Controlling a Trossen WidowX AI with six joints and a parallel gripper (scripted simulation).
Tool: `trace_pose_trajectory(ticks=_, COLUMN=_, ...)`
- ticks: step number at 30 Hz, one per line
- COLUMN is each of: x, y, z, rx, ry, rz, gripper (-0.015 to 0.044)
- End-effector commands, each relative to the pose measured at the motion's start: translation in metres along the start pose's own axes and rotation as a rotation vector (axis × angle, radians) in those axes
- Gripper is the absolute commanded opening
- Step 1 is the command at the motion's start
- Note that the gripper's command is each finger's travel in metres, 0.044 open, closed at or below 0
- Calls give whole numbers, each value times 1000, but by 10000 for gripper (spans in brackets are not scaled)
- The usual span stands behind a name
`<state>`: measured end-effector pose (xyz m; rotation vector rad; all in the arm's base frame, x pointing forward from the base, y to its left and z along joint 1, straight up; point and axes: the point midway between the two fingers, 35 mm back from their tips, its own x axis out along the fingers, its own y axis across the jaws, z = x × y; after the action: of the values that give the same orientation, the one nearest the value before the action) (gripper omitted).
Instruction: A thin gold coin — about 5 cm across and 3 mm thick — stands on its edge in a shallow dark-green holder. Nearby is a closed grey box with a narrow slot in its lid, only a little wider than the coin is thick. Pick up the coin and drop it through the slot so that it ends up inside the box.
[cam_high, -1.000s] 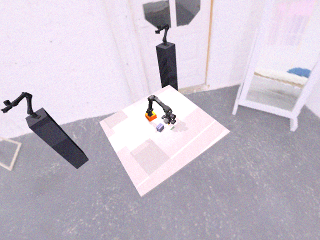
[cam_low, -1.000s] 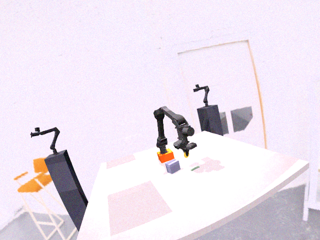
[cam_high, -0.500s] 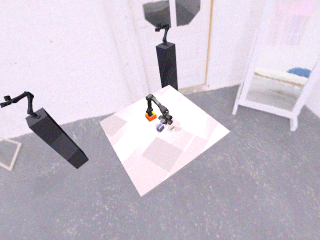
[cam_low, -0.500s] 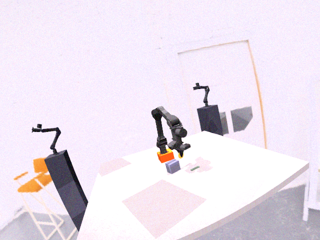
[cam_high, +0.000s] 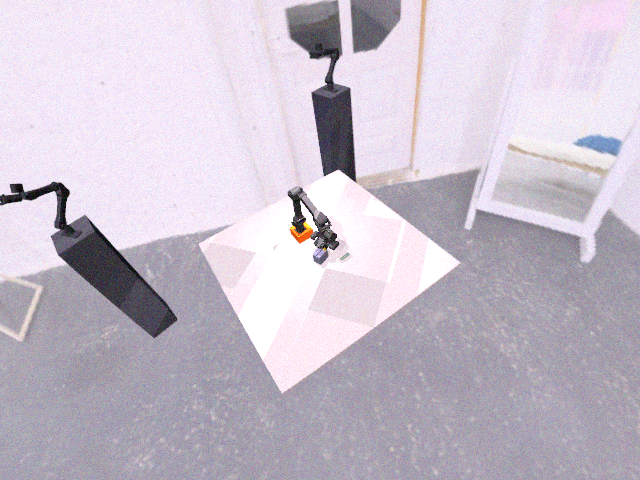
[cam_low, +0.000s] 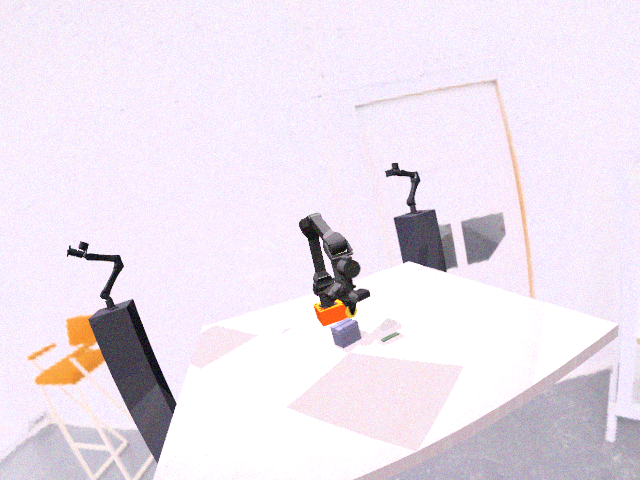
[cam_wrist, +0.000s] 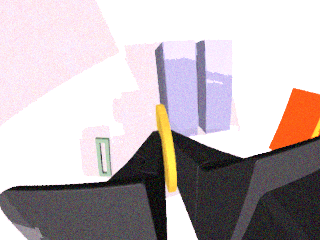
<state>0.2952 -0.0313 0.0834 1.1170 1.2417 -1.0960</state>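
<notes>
The thin, round gold coin (cam_wrist: 166, 150) stands on edge, pinched tight in the nearly shut gripper (cam_wrist: 170, 187), up above the counter (cam_low: 465, 330). I think it is being carried to the smooth grey box (cam_wrist: 195, 87) at 12 o'clock. Next, its edge must line up with the narrow slot (cam_wrist: 196, 83). The little green holder (cam_wrist: 102, 156) sits at 8 o'clock.
</notes>
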Motion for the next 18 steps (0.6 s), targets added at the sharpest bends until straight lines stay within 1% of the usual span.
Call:
trace_pose_trajectory(ticks=1, x=2, y=-9, z=4, rx=-2, ry=5, rz=-4, gripper=0)
trace_pose_trajectory(ticks=18, x=5, y=-40, z=20, rx=1, ry=2, rz=-5, gripper=4)
